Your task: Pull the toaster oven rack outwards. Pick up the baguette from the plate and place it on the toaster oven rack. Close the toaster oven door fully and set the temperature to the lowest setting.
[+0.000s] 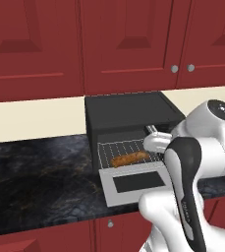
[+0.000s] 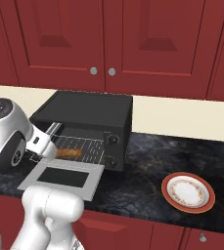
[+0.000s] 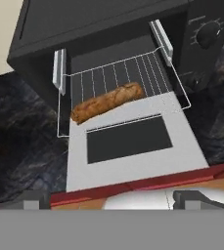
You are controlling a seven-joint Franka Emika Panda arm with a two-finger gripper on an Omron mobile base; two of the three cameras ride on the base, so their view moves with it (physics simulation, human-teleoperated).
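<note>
A golden baguette (image 3: pixel 108 102) lies on the pulled-out toaster oven rack (image 3: pixel 121 78), beyond the tool (image 3: pixel 111 199), whose fingers are spread empty.

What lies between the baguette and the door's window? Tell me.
In the hand view, a bare strip of the grey door separates baguette from window, crossed by the rack's front wire.

Reached forward with white arm bent at the elbow, forearm angled down behind the tool (image 3: pixel 111 197). Held tool's jaws spread wide, gripping nothing, dark fingertips (image 3: pixel 35 199) well apart, wrist tilted to look down from above.
</note>
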